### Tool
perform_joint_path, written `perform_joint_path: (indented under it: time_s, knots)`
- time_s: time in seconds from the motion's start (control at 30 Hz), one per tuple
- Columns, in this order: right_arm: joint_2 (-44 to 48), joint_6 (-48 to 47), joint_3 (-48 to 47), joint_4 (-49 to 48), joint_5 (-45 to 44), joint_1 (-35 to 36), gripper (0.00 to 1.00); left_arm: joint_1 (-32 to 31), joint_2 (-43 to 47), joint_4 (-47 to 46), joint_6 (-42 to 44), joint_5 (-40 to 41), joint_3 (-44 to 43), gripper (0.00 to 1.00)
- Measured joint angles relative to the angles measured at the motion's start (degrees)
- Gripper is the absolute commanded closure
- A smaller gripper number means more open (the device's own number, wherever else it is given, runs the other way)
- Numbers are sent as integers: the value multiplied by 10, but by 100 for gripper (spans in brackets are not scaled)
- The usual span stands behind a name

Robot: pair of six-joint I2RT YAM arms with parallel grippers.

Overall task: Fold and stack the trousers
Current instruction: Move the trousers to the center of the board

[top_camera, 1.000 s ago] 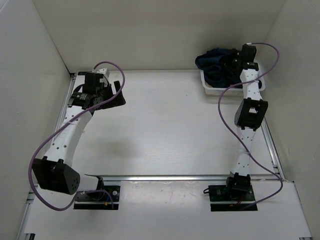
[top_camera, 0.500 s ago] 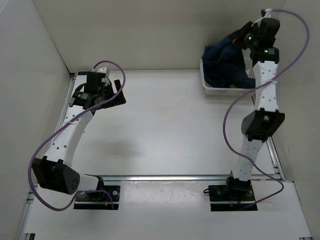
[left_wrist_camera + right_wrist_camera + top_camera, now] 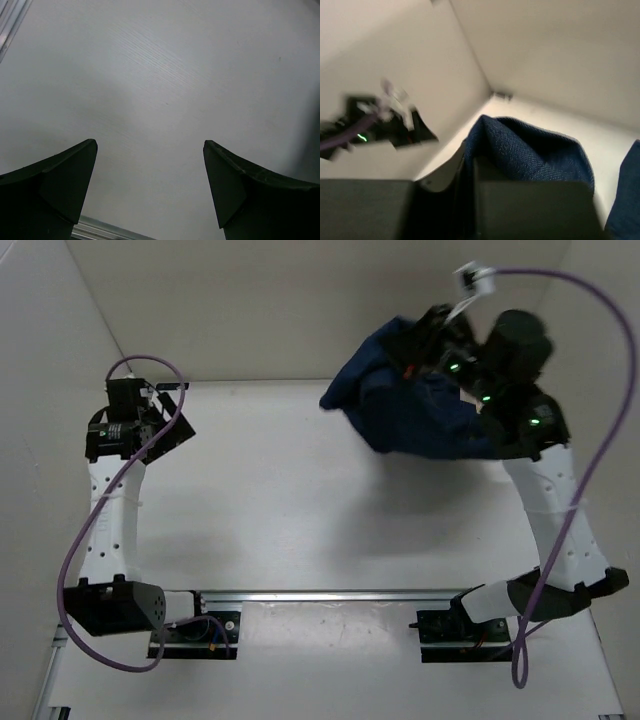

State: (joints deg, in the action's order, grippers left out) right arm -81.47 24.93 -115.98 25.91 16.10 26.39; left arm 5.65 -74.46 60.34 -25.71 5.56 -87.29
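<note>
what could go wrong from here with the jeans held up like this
The trousers hang bunched from the right end effector, pinched on one fold, so they might slip or land crumpled on the table. The left end effector is open and far off at the left, so spreading them flat may need a long reach.

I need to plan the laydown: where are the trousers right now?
In the top view, the trousers hang bunched at the far right, clamped in the right gripper above the table.
</note>
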Motion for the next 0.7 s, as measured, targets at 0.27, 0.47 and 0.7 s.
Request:
perform_joint_path:
  time_s: [0.27,0.47,0.7]
  knots:
    - [-38,-15,289,153,-134,91,54,15,46,6,15,-111,-15,1]
    - [111,17,405,140,-166,-147,76,-155,20,-35,5,-141,78,1]
    - [152,59,625,119,-78,-309,3,-310,-92,-82,-51,-128,187,1]
